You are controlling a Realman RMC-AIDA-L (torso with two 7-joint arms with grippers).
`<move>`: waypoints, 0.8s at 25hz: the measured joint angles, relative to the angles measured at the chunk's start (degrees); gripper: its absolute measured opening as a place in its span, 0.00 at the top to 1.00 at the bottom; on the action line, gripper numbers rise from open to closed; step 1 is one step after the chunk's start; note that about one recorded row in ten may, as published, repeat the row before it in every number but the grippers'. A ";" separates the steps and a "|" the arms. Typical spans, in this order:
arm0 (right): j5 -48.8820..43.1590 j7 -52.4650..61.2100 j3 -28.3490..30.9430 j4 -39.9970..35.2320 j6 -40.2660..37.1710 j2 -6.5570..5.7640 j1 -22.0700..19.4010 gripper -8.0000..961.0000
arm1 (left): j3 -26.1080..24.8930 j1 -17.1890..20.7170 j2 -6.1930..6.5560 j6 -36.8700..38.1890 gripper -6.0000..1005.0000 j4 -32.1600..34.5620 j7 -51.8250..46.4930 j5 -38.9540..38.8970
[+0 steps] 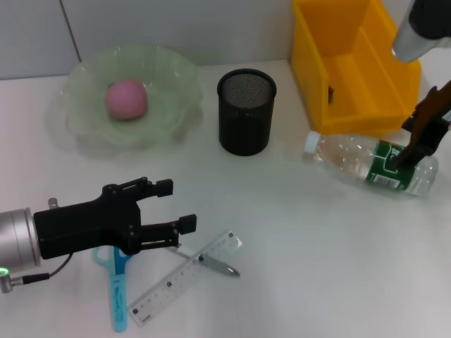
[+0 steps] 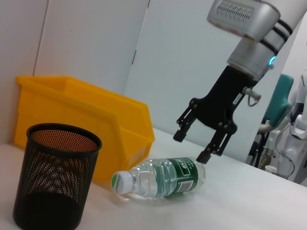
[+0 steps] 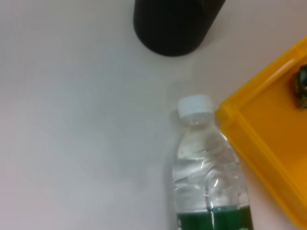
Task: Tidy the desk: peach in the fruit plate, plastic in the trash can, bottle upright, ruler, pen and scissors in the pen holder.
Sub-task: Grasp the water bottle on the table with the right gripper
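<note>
A white desk [image 1: 317, 267] is holding several items. At the far left, a pink peach [image 1: 127, 99] is sitting inside a pale green fruit plate [image 1: 84, 123]. Near the middle, a black mesh pen holder [image 1: 246, 111] is standing upright, and to its right a yellow bin [image 1: 338, 77] is resting against the back wall. A clear plastic bottle [image 1: 359, 163] with a green label is lying on its side just in front of the bin, its white cap pointing toward the pen holder. The right gripper [image 2: 194, 145] is hovering over the bottle's labelled end with its fingers spread apart, one fingertip at the label. The left gripper [image 1: 176, 206] is hanging above the near left of the desk, fingers apart and holding nothing. Beneath it are lying blue-handled scissors [image 1: 118, 296], a clear ruler [image 1: 180, 282] and a pen [image 1: 215, 264] crossing the ruler.
</note>
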 joint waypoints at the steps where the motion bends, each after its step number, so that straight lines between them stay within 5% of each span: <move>1: -0.08 -0.24 -0.26 0.79 0.88 0.13 -0.05 0.18 | -0.01 0.00 0.00 0.01 0.14 -0.01 0.00 0.00; 20: -0.33 -0.35 -5.70 13.36 14.18 0.95 0.51 0.18 | -0.02 0.18 0.02 -0.06 0.14 -0.12 0.00 0.02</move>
